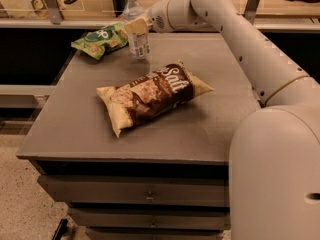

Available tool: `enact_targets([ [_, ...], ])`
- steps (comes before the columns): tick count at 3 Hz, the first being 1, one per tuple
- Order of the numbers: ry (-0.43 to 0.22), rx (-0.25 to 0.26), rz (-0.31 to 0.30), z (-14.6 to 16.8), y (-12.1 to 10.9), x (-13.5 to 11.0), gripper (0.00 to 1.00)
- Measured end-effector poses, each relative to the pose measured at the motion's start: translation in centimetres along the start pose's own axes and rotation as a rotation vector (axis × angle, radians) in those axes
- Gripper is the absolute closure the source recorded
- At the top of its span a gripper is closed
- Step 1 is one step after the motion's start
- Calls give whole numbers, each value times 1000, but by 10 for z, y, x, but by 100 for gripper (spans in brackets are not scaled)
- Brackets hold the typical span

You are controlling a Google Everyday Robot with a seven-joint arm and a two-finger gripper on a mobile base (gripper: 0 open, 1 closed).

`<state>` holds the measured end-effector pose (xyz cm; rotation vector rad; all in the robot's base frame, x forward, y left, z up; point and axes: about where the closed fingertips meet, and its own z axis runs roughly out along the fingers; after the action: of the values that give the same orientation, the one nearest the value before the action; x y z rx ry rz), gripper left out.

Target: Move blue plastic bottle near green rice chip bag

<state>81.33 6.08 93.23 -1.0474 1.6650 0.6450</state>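
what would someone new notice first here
The big brown-and-cream bag marked Salt lies in the middle of the grey table, with the robot's pale arm stretched across from the right. At the table's far edge the gripper holds the blue plastic bottle upright, just right of the green rice chip bag.
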Motion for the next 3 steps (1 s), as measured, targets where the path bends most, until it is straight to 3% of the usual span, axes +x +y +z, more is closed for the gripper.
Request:
enact_targets([
  [1, -13, 24, -10, 13, 9, -3, 100],
  [3, -10, -4, -85, 29, 33, -11, 100],
])
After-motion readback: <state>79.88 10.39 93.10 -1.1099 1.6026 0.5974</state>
